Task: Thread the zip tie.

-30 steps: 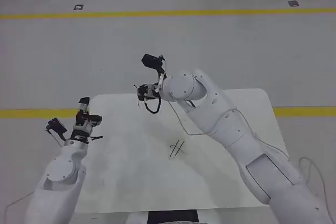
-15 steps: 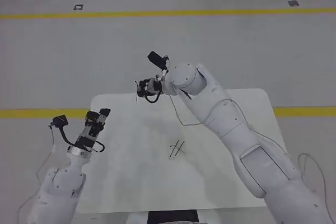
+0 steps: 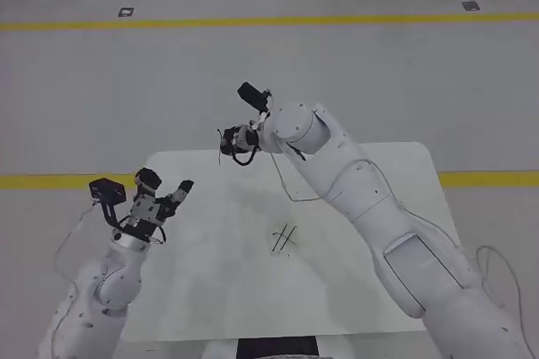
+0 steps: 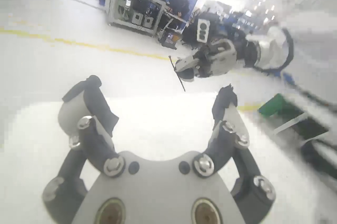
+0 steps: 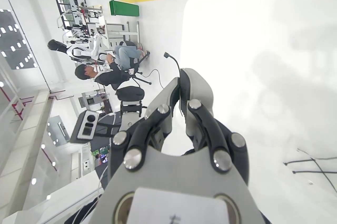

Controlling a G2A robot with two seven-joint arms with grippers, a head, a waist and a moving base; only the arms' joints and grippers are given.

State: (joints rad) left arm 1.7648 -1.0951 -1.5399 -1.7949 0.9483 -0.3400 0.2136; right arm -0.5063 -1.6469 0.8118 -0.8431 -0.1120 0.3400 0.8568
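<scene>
While right gripper (image 5: 181, 78) pinches thin black plastic zip tie (image 5: 176, 61) jutting past its fingertips, left gripper (image 4: 160, 89) gapes, probably to receive.

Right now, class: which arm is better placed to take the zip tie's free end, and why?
Left, probably. The left gripper is open, empty and facing the zip tie; the right gripper is shut on it.

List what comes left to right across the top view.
Left gripper, open → right gripper, shut on a zip tie → loose ties lying crossed on the table.
</scene>
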